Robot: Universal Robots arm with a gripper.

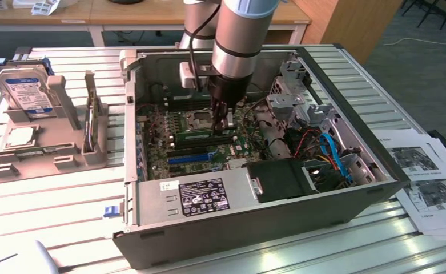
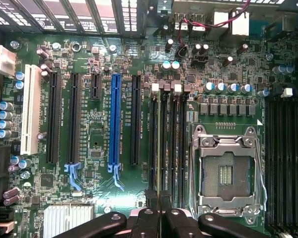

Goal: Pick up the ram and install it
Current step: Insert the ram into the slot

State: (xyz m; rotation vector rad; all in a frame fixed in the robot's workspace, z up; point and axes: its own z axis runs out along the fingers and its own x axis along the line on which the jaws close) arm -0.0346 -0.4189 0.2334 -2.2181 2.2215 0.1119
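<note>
Pincer [image 2: 159,198] clamped narrow on the long thin green circuit-board ram stick [image 2: 159,144], down inside the open grey computer case [image 1: 245,228].
The stick is held edge-on among the black memory slots [image 2: 175,144], just beside the silver processor socket [image 2: 226,173]; how far it's seated can't be told, tbh.

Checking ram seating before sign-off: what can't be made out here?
Wrist view: ram seen edge-on; gripper covers its near end, so seating depth is unclear.
Exterior view: arm blocks the gripper's contact with the ram.
Exterior view: hard drive label text too small to read.
</note>
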